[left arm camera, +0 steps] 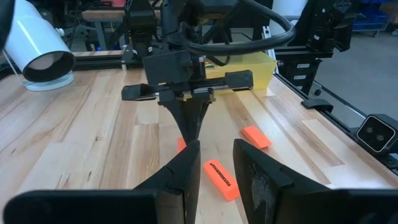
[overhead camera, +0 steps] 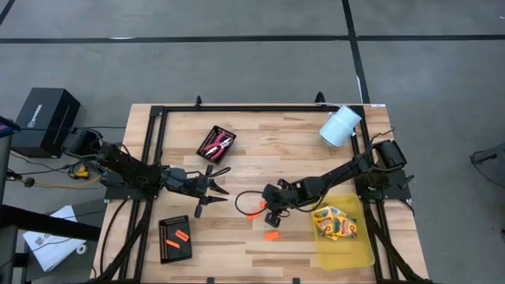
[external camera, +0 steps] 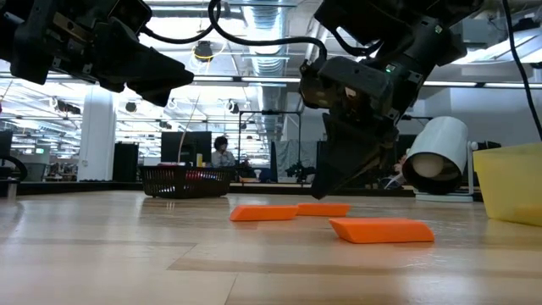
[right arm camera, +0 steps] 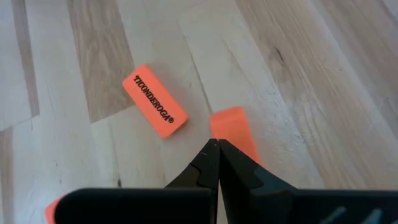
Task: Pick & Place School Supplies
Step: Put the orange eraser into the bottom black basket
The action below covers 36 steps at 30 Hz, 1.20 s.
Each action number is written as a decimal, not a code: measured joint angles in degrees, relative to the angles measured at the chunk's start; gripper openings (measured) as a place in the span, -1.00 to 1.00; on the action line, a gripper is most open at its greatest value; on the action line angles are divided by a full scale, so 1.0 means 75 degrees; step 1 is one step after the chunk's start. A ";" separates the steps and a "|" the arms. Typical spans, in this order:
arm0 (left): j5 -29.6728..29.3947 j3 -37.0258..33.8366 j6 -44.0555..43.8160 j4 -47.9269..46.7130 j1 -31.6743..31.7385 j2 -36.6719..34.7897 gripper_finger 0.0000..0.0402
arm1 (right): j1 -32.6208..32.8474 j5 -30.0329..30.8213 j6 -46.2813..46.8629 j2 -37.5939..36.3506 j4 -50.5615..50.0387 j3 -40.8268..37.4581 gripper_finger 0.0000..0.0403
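Three orange erasers lie flat on the wooden table: one printed eraser [overhead camera: 254, 214] [right arm camera: 155, 101], one [overhead camera: 263, 203] [right arm camera: 231, 126] beside it, and one [overhead camera: 271, 235] nearer the front edge. My right gripper [overhead camera: 268, 208] [right arm camera: 217, 144] is shut and points down, its tips at the edge of the middle eraser. My left gripper [overhead camera: 213, 193] [left arm camera: 217, 168] is open and empty, left of the erasers and facing them. Yellow crayon boxes [overhead camera: 335, 223] lie in the translucent yellow bin [overhead camera: 347, 252]. Red-handled scissors [overhead camera: 215, 143] lie in a black mesh tray [overhead camera: 227, 131]. My right gripper's shut fingertips [right arm camera: 211, 155] come from above to the near edge of the unprinted eraser [right arm camera: 225, 117], which lies flat on the table. I cannot tell whether they touch it.
A second black mesh tray [overhead camera: 164, 225] at the front left holds orange erasers [overhead camera: 178, 237]. A white lamp stands at the far right. A black frame runs around the table's edge. Bare wood lies between the two arms and the far rail.
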 joint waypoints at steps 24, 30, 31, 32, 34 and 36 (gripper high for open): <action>0.0000 0.0000 0.0000 0.0000 0.0002 0.0000 -0.56 | 0.0023 -0.0276 0.0611 0.0000 0.0984 -0.0652 -1.00; 0.0001 0.0000 -0.0002 0.0000 0.0002 0.0001 -0.56 | 0.0021 -0.0375 0.0685 0.0006 0.1135 -0.0658 -1.00; 0.0000 0.0000 -0.0002 0.0000 0.0002 0.0003 -0.56 | 0.0020 -0.0376 0.0688 0.0006 0.1136 -0.0658 -1.00; 0.0002 0.0000 -0.0002 0.0000 0.0000 0.0001 -0.56 | 0.0018 -0.0376 0.0697 0.0006 0.1133 -0.0658 -1.00; 0.0001 0.0000 -0.0002 0.0000 0.0001 0.0003 -0.56 | 0.0017 -0.0376 0.0783 0.0006 0.1139 -0.0658 -1.00; 0.0003 0.0000 -0.0014 0.0000 0.0000 0.0002 -0.56 | 0.0021 -0.0376 0.0865 0.0048 0.1167 -0.0658 -1.00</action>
